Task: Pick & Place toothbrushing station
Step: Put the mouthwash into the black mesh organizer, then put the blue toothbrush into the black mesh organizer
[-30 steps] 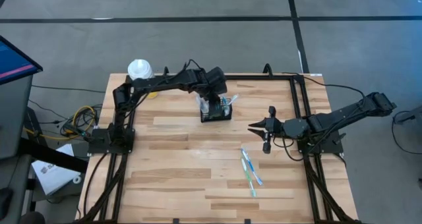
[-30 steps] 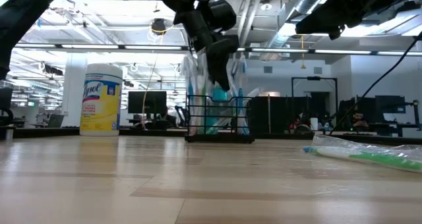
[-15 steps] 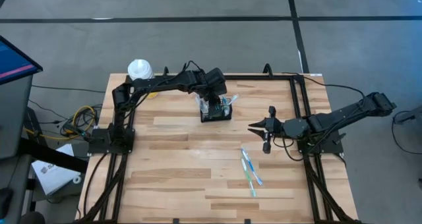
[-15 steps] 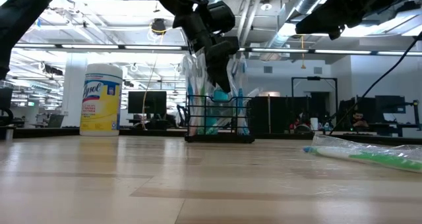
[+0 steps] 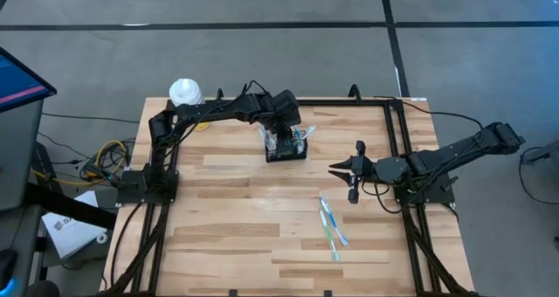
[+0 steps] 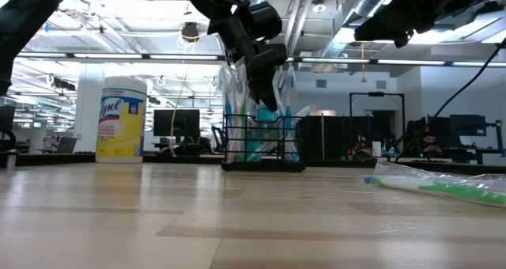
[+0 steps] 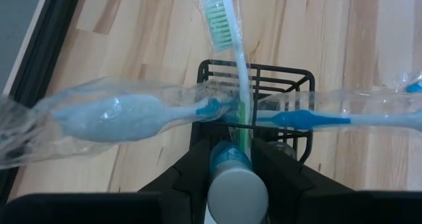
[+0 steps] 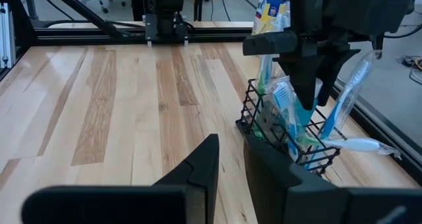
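The toothbrushing station, a small black wire holder [image 5: 286,150] [image 6: 263,145] [image 8: 273,128], stands on its base at the table's far middle. Wrapped toothbrushes lean in it: a green-bristled one [image 7: 227,26] and blue ones [image 7: 125,115] [image 7: 330,118]. My left gripper [image 5: 284,133] [image 6: 261,79] [image 7: 231,151] slants down over the holder, shut on a teal tube with a pale round end [image 7: 236,188]. My right gripper [image 5: 342,169] [image 8: 229,165] hovers near the right edge, pointing at the holder, a narrow gap between its fingers and nothing in it. My left gripper has the teal tube's upper part [image 7: 231,159] between its two fingers, one on either side. The fingers come from above, slanting down, and lie along the tube. The tube's pale round end is up and its lower end reaches into the holder; how deep is hidden.
Two wrapped toothbrushes [image 5: 330,227] [image 6: 443,188] lie on the wood near the right front. A yellow wipes canister with a white cap [image 5: 185,93] [image 6: 120,119] stands at the far left corner. Black frame rails [image 5: 397,131] run along the table's edges.
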